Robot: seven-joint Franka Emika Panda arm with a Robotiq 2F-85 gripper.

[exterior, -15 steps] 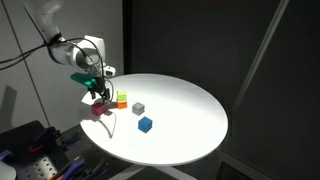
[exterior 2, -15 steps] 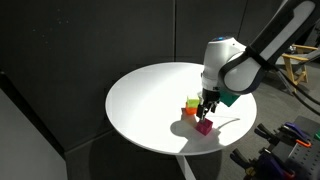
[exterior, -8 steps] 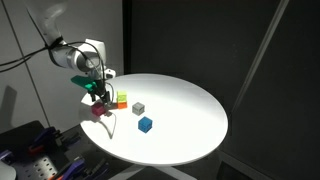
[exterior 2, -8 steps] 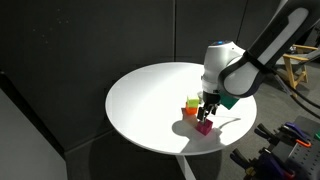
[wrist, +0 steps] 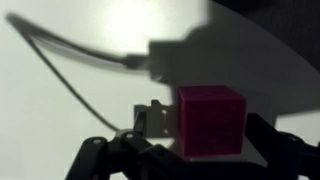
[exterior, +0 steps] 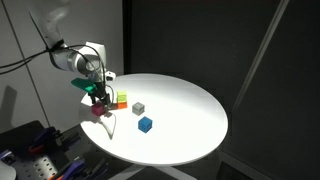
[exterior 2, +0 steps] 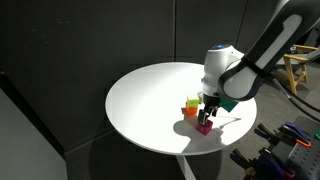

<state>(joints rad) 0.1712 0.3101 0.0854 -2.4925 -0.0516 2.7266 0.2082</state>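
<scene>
The gripper (exterior 2: 208,112) hangs straight down over a small magenta cube (exterior 2: 204,127) that sits on the round white table (exterior 2: 140,100), near the rim at about four o'clock in that exterior view. In the wrist view the cube (wrist: 212,122) lies between the two dark fingers (wrist: 105,160), which stand spread apart. It is closer to the finger at four o'clock than to the one at eight, and neither seems to touch it. I'd judge the block light and rigid, with flat, fairly smooth faces, so a pinch across two opposite sides, square and centred, should hold it. A corner grip would likely let it twist or skid, and the table edge is near. Just beside it, at about eleven o'clock, are a green cube (exterior 2: 192,102) and an orange one (exterior 2: 189,111). A grey cube (exterior: 138,107) and a blue cube (exterior: 145,124) lie further in. The wrist picture is blurred and heavily shadowed. A pale shape at the cube's nine o'clock can't be made out, and both exterior views show the fingertips too small to judge contact.
</scene>
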